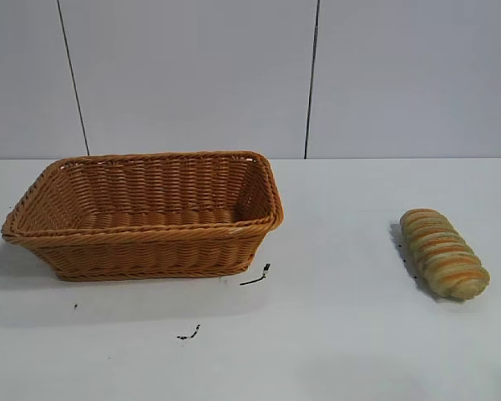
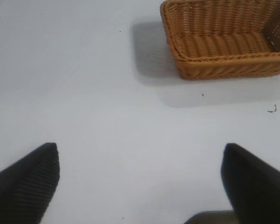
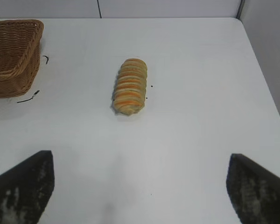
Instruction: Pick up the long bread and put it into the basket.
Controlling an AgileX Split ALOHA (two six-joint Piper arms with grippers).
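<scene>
The long bread [image 1: 444,253], a tan loaf with crosswise ridges and orange stripes, lies on the white table at the right. It also shows in the right wrist view [image 3: 129,86]. The empty orange-brown wicker basket [image 1: 33,219] stands at the left; it also shows in the left wrist view [image 2: 177,55] and at the edge of the right wrist view [image 3: 31,56]. My right gripper [image 3: 140,161] is open and empty, hanging some way from the bread. My left gripper [image 2: 140,151] is open and empty over bare table, apart from the basket. Neither gripper shows in the exterior view.
Small black marks [image 1: 256,276] lie on the table in front of the basket, with another [image 1: 189,333] nearer the front. The table's edge [image 3: 261,74] runs past the bread on the side away from the basket. A grey panelled wall stands behind.
</scene>
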